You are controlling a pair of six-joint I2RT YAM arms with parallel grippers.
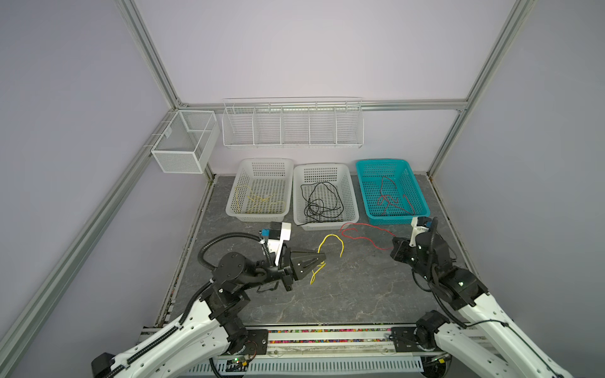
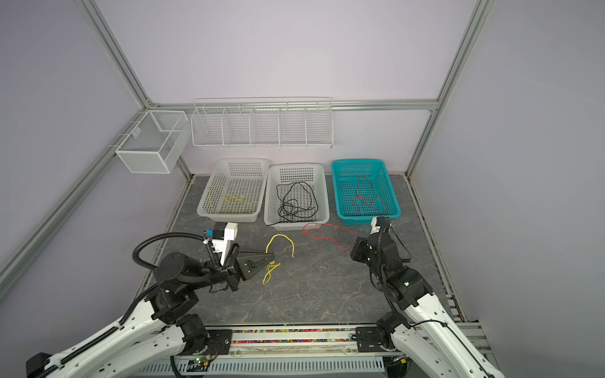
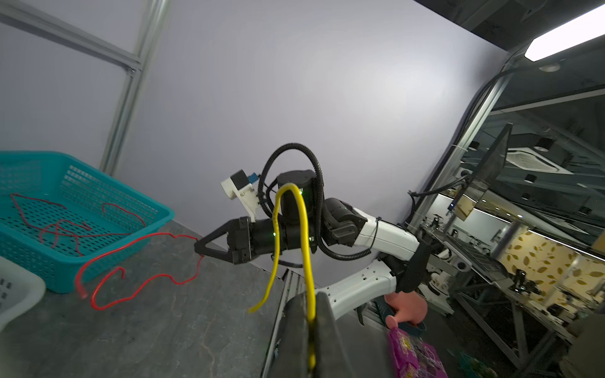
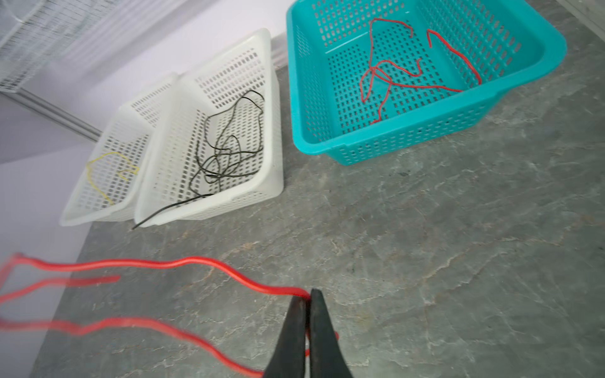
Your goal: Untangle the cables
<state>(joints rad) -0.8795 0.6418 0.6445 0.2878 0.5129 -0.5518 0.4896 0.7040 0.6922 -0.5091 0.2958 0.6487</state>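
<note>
Left gripper (image 1: 322, 259) is clamped tight on a yellow cable (image 1: 332, 237), pinching it partway along. One stretch arches up and over toward the baskets, and the other dangles down below the jaws. In the left wrist view you can see the yellow cable (image 3: 306, 229) squeezed right between the fingers (image 3: 294, 327).

Right gripper (image 4: 309, 301) is closed too, jaws together on a red cable (image 4: 196, 261) right at the tips. That red cable (image 1: 363, 225) trails off toward the middle of the table (image 1: 327, 294) and doubles back on itself in front of the baskets. In both top views the red and yellow ones get close but don't seem to touch.

Behind them, three baskets sit in a row at the back of the table. The left white basket (image 1: 262, 162) has yellow strands (image 1: 258, 198) in it. The middle white basket (image 1: 324, 167) holds the black cables (image 1: 320, 199), with one end poking out over the near rim. The teal basket (image 1: 383, 162) has red strands (image 1: 393, 199).

Up on the back wall there's a wire rack (image 1: 291, 124), plus a mesh box (image 1: 183, 140) in the corner.
</note>
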